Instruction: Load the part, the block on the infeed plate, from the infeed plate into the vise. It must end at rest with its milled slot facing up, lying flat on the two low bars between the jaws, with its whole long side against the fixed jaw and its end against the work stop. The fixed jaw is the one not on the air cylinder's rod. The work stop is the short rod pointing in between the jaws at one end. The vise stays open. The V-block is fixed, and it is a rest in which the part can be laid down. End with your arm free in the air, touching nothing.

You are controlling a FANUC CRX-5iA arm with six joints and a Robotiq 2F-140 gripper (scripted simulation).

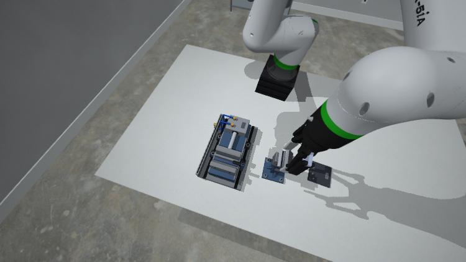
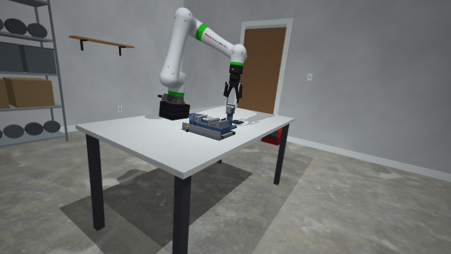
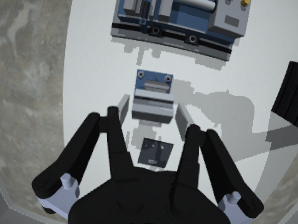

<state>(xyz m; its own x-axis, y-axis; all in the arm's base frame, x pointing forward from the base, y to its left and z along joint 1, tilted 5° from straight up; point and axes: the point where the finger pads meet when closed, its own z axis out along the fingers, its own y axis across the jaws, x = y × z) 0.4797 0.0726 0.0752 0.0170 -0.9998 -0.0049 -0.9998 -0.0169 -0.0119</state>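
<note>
The part point(image 1: 281, 158) is a light grey block resting in the V-block point(image 1: 273, 172), which stands on a small blue base right of the vise point(image 1: 224, 151). It also shows in the wrist view point(image 3: 152, 106). My gripper point(image 1: 289, 159) is half open and hangs over the V-block. Its fingertips stand to either side of the part's top, and no clamping shows. In the wrist view the gripper point(image 3: 149, 117) straddles the part with gaps on both sides. The dark infeed plate point(image 1: 320, 174) lies empty just right of the V-block. The vise jaws stand open with nothing between them.
The vise's air cylinder end with blue hoses point(image 1: 233, 123) points toward the arm's black base point(image 1: 276, 81). The table's far edge lies behind the infeed plate. A shelf rack point(image 2: 28, 72) and a door point(image 2: 263, 62) stand well away from the table.
</note>
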